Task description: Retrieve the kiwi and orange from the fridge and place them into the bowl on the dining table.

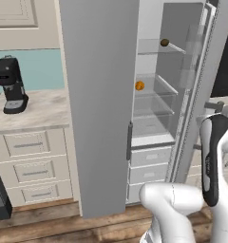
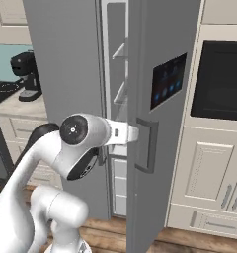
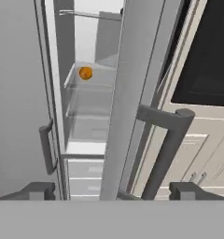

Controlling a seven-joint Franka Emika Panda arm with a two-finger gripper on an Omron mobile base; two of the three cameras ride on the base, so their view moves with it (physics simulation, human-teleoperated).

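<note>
While the end effector (image 3: 112, 190) gapes wide at the fridge (image 3: 132, 93) door, the orange (image 3: 85, 73) sits well beyond.

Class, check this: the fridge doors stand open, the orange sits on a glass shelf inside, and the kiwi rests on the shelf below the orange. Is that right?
Not quite. The kiwi rests on a shelf above the orange, not below it, as the left base view shows. The fridge doors are indeed open.

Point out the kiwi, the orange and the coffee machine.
kiwi (image 1: 165, 42): left base view, middle of the fruit.
orange (image 1: 139, 86): left base view, middle of the fruit.
coffee machine (image 1: 11, 84): left base view, its black body.
</note>
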